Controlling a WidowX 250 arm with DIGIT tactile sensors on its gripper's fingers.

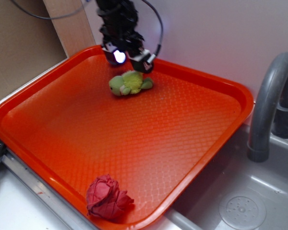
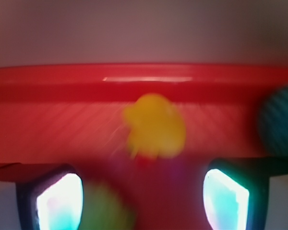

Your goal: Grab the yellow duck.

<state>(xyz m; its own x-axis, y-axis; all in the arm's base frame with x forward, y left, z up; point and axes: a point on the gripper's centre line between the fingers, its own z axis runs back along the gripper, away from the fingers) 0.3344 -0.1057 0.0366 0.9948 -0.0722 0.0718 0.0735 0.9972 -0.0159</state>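
Note:
In the wrist view the yellow duck point(image 2: 155, 125) is a blurred bright-yellow blob on the orange tray point(image 2: 62, 129), close to the far rim and just ahead of my gripper point(image 2: 143, 196). Both lit fingers point(image 2: 61, 201) stand wide apart with nothing gripped between them. In the exterior view my gripper point(image 1: 128, 58) hovers low over the tray's far corner and hides the duck.
A fuzzy yellow-green plush animal point(image 1: 129, 83) lies just in front of the gripper. A blue crocheted ball point(image 2: 280, 120) sits at the right by the tray rim. A crumpled red cloth point(image 1: 107, 198) rests at the tray's near edge. A grey faucet point(image 1: 271, 100) and sink are on the right.

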